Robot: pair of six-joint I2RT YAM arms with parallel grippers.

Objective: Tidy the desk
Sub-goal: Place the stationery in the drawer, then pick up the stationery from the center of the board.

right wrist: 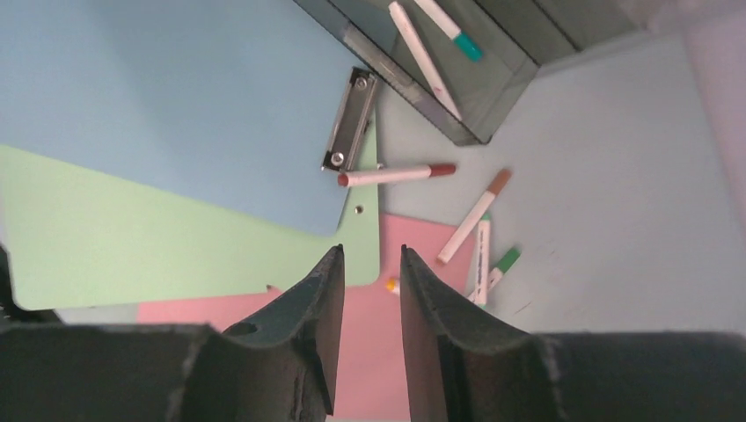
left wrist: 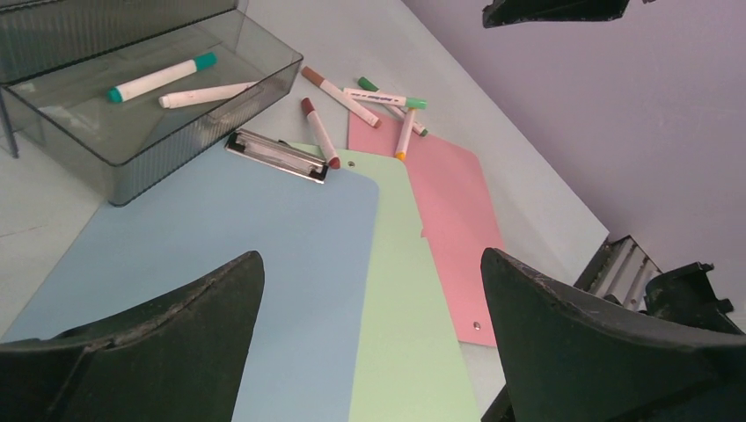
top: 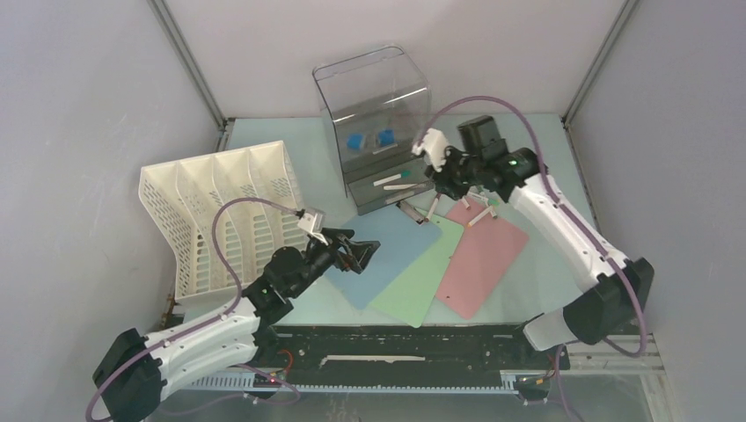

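Note:
The desk [top: 537,149] holds three overlapping clipboards: blue [top: 387,255], green [top: 422,268] and pink [top: 482,255]. Several loose markers [top: 479,215] lie at the pink board's far end. My left gripper [top: 362,252] hovers wide open and empty over the blue clipboard [left wrist: 220,229]; in the left wrist view the gripper [left wrist: 371,255] frames the blue and green [left wrist: 400,299] boards. My right gripper [top: 440,185] is beside the open drawer [top: 391,186], above the markers. In the right wrist view this gripper [right wrist: 371,251] shows a narrow gap, empty, over the pink board [right wrist: 418,236], near a maroon marker [right wrist: 396,174].
A clear drawer box [top: 374,97] stands at the back; its pulled-out drawer [left wrist: 132,149] holds a green-capped marker [left wrist: 163,77] and a white one [left wrist: 207,94]. A white slotted file rack [top: 224,211] stands at the left. A black rail [top: 396,347] runs along the front edge.

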